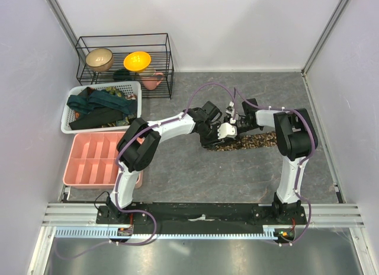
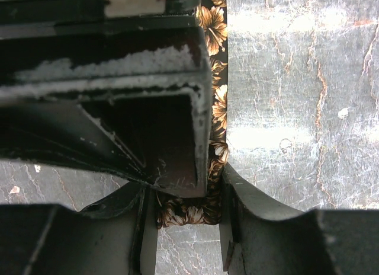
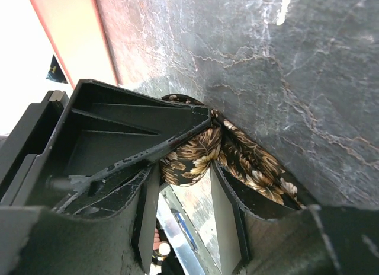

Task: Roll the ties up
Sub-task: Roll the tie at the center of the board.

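my left gripper [image 2: 185,211] is clamping the rolled end of the brown leaf-patterned fabric tie [image 1: 256,141], which is lying on the grey marble table [image 1: 189,174]; my right gripper [image 3: 186,168] is sitting around the roll, but i cannot tell if it is gripping

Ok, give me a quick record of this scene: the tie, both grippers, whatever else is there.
tie: brown floral, lying on the grey table, one end curled up
left gripper: closed on the curled end
right gripper: astride the same end, grip unclear
basket: white, back left, holding dark ties
tray: pink, just in front of the basket
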